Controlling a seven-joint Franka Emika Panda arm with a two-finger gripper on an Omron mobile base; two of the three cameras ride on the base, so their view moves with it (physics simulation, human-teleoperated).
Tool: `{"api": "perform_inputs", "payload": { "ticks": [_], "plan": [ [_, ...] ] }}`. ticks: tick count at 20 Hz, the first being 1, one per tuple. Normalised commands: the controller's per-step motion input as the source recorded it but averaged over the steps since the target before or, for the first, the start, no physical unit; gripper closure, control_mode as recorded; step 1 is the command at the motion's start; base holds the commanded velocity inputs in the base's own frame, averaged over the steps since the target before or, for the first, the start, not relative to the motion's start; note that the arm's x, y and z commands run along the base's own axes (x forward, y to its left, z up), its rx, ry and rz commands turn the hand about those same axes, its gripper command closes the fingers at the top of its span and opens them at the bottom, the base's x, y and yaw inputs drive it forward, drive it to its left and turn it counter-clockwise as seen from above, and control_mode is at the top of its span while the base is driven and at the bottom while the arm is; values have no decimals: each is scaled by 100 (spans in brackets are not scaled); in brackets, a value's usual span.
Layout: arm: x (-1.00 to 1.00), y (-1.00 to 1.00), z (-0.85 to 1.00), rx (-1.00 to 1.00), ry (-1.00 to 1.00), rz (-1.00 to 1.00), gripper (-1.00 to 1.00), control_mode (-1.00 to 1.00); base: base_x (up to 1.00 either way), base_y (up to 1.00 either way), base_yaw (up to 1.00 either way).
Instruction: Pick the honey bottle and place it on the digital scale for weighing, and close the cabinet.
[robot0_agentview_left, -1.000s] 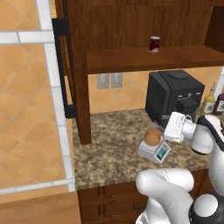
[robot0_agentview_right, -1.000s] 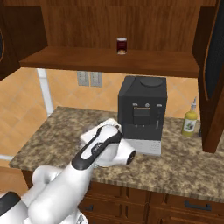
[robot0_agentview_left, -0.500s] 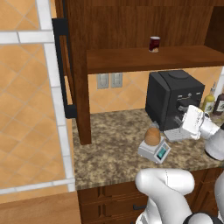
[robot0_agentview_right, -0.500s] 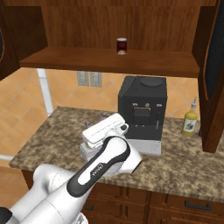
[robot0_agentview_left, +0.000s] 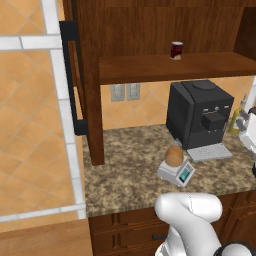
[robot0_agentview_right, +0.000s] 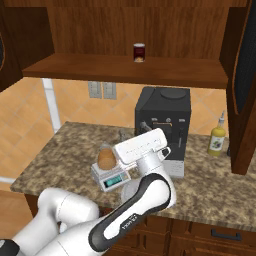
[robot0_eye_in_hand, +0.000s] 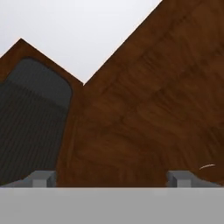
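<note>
The honey bottle (robot0_agentview_left: 174, 156) is sitting upright on the round top plate of the digital scale (robot0_agentview_left: 177, 170), a little right of centre in the left base view; in the right base view the same bottle (robot0_agentview_right: 105, 159) is resting on the scale (robot0_agentview_right: 112, 175) at centre left, just left of the arm's white hand. Judging from that, the weighing half of the task is looking done.

The cabinet (robot0_agentview_left: 85, 75) is standing open: one door with its long black bar handle (robot0_agentview_left: 73, 80) is swung out at the upper left of the left base view, and another door (robot0_agentview_right: 242, 85) is hanging open along the right edge of the right base view. Closing it is what seems to be left.

The gripper (robot0_eye_in_hand: 113, 178) is holding nothing, its two grey fingertips (robot0_eye_in_hand: 41, 178) sitting wide apart at the bottom of the hand view and facing a brown wooden panel with a dark inset at the left.

Farther out, a black coffee machine (robot0_agentview_left: 200, 113) is standing just behind the scale, a dark red jar (robot0_agentview_left: 176, 50) is resting on the shelf above, and a yellow-green sauce bottle (robot0_agentview_right: 217, 140) is standing at the right of the granite counter (robot0_agentview_left: 125, 170).
</note>
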Motion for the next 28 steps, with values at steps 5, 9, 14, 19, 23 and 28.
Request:
{"api": "perform_inputs", "payload": {
  "ticks": [5,9,14,19,23,28],
  "plan": [
    [-27,-11,32,35,-6,-22,-100,-100,0,0,0],
    [-21,-37,53,40,0,-20,-100,-100,0,0,0],
    [-46,-75,43,18,-1,-5,-100,-100,0,0,0],
    [-56,-97,6,12,0,0,-100,-100,0,0,0],
    [-52,-94,-14,5,0,-2,-100,-100,0,0,0],
    [-29,-36,-57,-2,1,-7,-100,-100,0,0,0]
  ]
}}
